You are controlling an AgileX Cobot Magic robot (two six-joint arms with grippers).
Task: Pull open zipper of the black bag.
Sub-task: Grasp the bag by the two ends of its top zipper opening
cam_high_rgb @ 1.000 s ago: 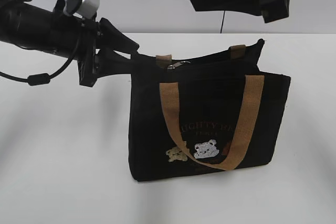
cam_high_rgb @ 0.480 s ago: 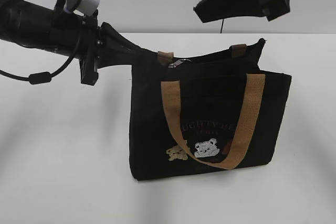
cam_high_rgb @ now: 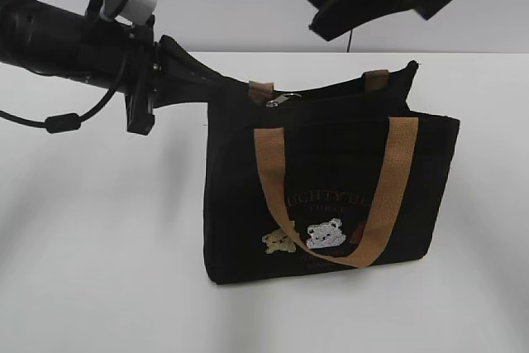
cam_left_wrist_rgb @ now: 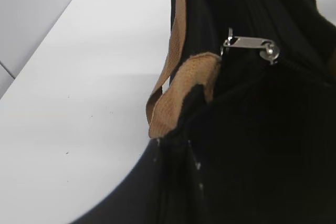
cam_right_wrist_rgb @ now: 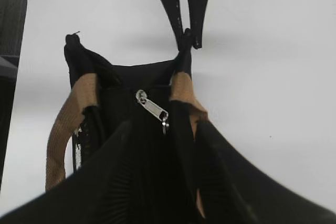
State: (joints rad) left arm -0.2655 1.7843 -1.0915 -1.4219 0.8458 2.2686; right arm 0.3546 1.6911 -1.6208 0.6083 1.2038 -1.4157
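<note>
The black bag stands upright on the white table, tan handles hanging down its front. Its zipper pull is a small silver tab lying at the left end of the top edge, next to a tan strap tab. My left gripper is shut on the bag's top left end. In the left wrist view the zipper pull lies just beyond the gripper. My right gripper hangs open above the bag, holding nothing. In the right wrist view its gripper looks down on the zipper pull.
The white table stretches around the bag on all sides. The left arm with its cable reaches in from the left at bag-top height. A grey wall runs behind the table.
My left gripper has closed on the bag's left end, and the bag has stayed in place. The right gripper has turned and drifted above the bag, its jaws narrowing a little.
</note>
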